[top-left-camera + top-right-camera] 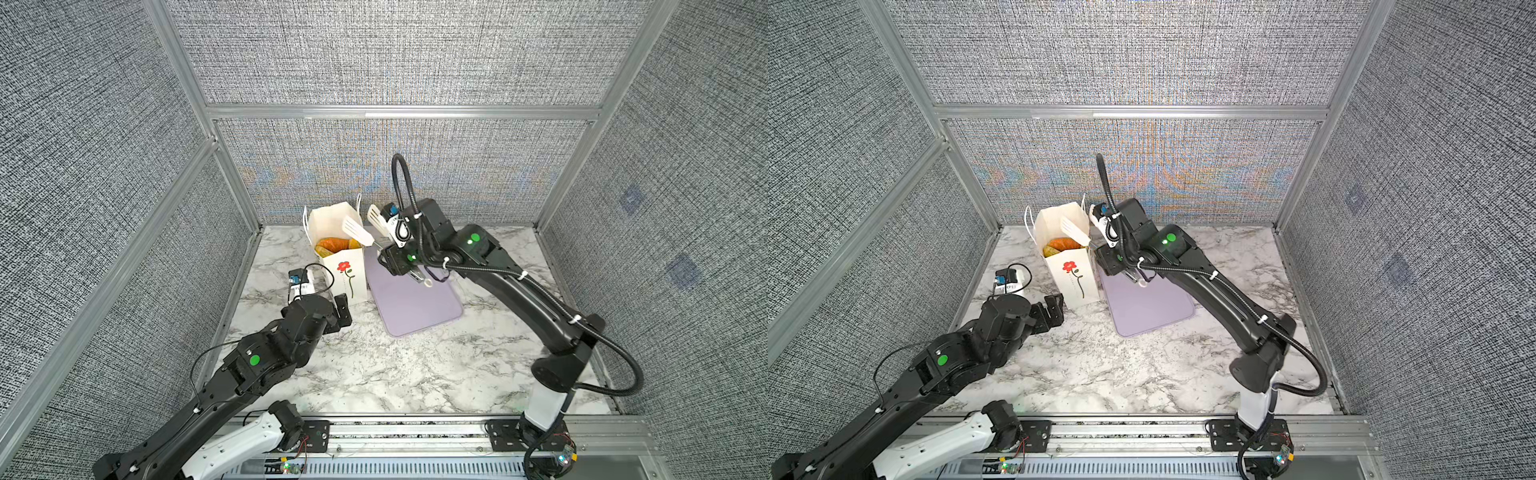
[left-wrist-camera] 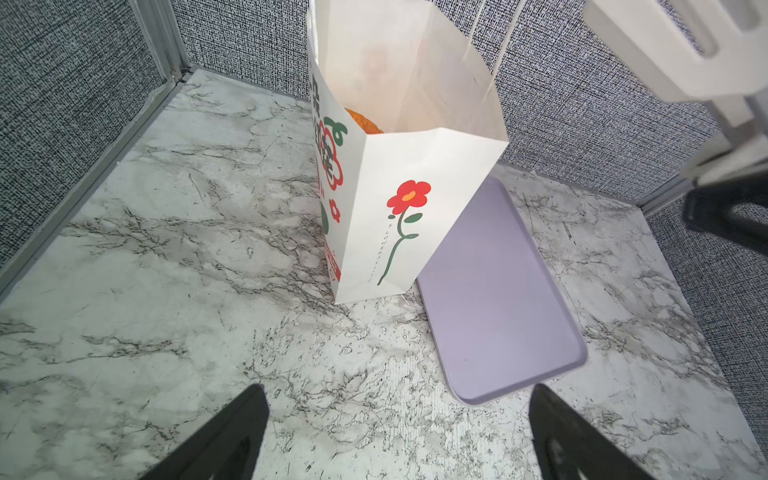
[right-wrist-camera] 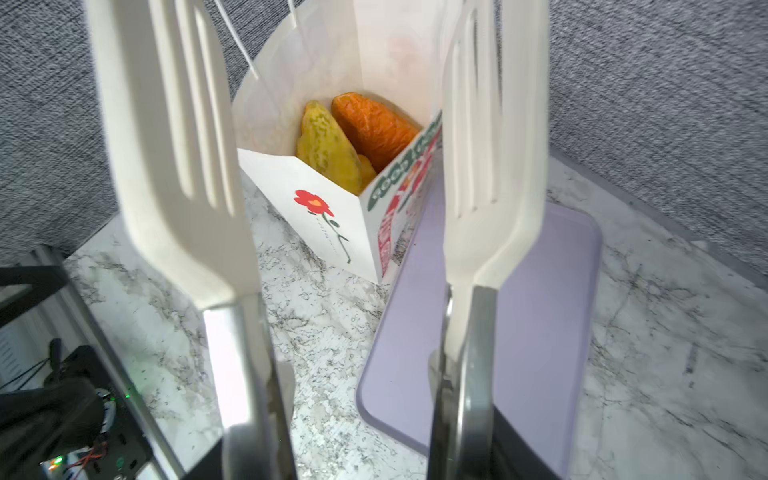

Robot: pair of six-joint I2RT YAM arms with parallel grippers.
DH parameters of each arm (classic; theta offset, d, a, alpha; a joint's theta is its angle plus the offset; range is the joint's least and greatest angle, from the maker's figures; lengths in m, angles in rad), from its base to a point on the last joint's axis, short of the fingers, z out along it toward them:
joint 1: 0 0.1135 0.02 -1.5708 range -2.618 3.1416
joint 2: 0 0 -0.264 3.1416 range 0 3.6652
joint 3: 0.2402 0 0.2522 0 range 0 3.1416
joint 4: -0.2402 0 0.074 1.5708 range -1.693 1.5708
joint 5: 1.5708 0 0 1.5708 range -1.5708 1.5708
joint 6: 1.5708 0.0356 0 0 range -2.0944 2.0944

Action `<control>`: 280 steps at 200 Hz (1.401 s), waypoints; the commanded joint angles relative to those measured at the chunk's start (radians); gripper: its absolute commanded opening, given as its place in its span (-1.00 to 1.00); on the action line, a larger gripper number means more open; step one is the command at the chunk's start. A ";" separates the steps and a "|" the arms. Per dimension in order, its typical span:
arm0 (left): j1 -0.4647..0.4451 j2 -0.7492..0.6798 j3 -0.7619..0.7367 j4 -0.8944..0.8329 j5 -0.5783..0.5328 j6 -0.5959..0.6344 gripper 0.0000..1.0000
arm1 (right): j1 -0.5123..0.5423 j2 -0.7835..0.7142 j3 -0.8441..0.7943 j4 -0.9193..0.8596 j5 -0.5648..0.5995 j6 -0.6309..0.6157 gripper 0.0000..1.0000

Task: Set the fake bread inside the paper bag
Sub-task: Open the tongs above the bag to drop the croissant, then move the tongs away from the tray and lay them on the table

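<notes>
- The fake bread (image 3: 374, 129) is seen inside the upright paper bag (image 3: 324, 216).
- The tongs (image 3: 174, 166), held by the right fingers (image 3: 523, 449), are spread and empty; any withdrawal should be kept clear of the bag's rim.
- The left fingers (image 2: 232, 436) are spread wide, empty.

paper bag (image 1: 347, 278): 1 | fake bread (image 3: 328, 149): 3 visible | tray (image 1: 415, 303): 1 | tongs (image 1: 356, 230): 1

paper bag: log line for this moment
fake bread in paper bag; right gripper holds tongs, open, empty; left gripper open near bag
</notes>
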State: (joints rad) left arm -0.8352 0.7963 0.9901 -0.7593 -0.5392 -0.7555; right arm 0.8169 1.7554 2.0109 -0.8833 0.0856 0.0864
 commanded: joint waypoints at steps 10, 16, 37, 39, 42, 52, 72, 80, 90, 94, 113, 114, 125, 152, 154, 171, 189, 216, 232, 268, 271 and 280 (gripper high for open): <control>0.000 -0.004 -0.019 0.002 -0.007 -0.007 0.99 | -0.025 -0.140 -0.194 0.123 0.244 -0.058 0.23; -0.001 -0.001 -0.022 0.007 -0.007 -0.006 0.99 | -0.038 -0.166 -0.237 0.134 0.271 -0.056 0.23; 0.000 0.009 -0.031 0.024 -0.004 -0.005 0.99 | -0.098 -0.247 -0.389 0.174 0.356 -0.037 0.24; 0.000 0.009 -0.033 0.026 -0.003 -0.005 0.99 | -0.103 -0.253 -0.404 0.179 0.362 -0.035 0.24; 0.000 0.010 -0.033 0.027 -0.002 -0.005 0.99 | -0.113 -0.262 -0.423 0.185 0.371 -0.032 0.24; -0.001 0.015 -0.037 0.034 0.001 -0.005 0.99 | -0.142 -0.291 -0.490 0.206 0.401 -0.027 0.25; 0.000 0.021 -0.038 0.040 0.006 -0.002 0.99 | -0.200 -0.338 -0.602 0.245 0.432 -0.003 0.28; 0.000 0.023 -0.038 0.043 0.007 -0.001 0.99 | -0.229 -0.347 -0.635 0.251 0.437 0.011 0.28; 0.000 0.024 -0.038 0.043 0.008 -0.001 0.99 | -0.265 -0.354 -0.667 0.253 0.435 0.031 0.29; -0.001 0.023 -0.038 0.043 0.008 0.000 0.99 | -0.281 -0.353 -0.679 0.253 0.430 0.040 0.29; 0.000 0.021 -0.040 0.043 0.011 -0.001 0.99 | -0.350 -0.354 -0.735 0.262 0.401 0.073 0.31; 0.000 0.020 -0.040 0.044 0.011 -0.001 0.99 | -0.355 -0.354 -0.738 0.263 0.398 0.075 0.31; 0.000 0.018 -0.045 0.047 0.013 -0.001 0.99 | -0.397 -0.350 -0.771 0.277 0.367 0.089 0.31; 0.001 0.014 -0.060 0.057 0.019 -0.005 0.99 | -0.485 -0.319 -0.843 0.306 0.287 0.113 0.31; 0.000 0.014 -0.060 0.058 0.018 -0.005 0.98 | -0.490 -0.317 -0.846 0.306 0.282 0.116 0.31; -0.001 0.011 -0.063 0.057 0.021 -0.006 0.99 | -0.522 -0.289 -0.859 0.302 0.245 0.125 0.31; 0.000 0.008 -0.066 0.057 0.018 -0.007 0.99 | -0.550 -0.260 -0.880 0.324 0.211 0.131 0.31; 0.000 0.004 -0.068 0.056 0.018 -0.007 0.99 | -0.602 -0.203 -0.894 0.348 0.135 0.142 0.31; 0.000 0.001 -0.069 0.049 0.018 -0.011 0.99 | -0.614 -0.171 -0.888 0.348 0.117 0.134 0.30; -0.001 -0.007 -0.080 0.052 0.018 -0.021 0.99 | -0.617 -0.126 -0.896 0.397 0.097 0.122 0.29; 0.000 -0.006 -0.080 0.052 0.018 -0.020 0.99 | -0.618 -0.122 -0.897 0.402 0.097 0.121 0.29; 0.000 -0.006 -0.083 0.052 0.018 -0.022 0.99 | -0.618 -0.108 -0.899 0.416 0.095 0.118 0.29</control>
State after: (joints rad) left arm -0.8352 0.7921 0.9119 -0.7116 -0.5205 -0.7715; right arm 0.2020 1.6268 1.1179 -0.5339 0.2001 0.2050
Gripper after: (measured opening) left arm 0.994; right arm 0.647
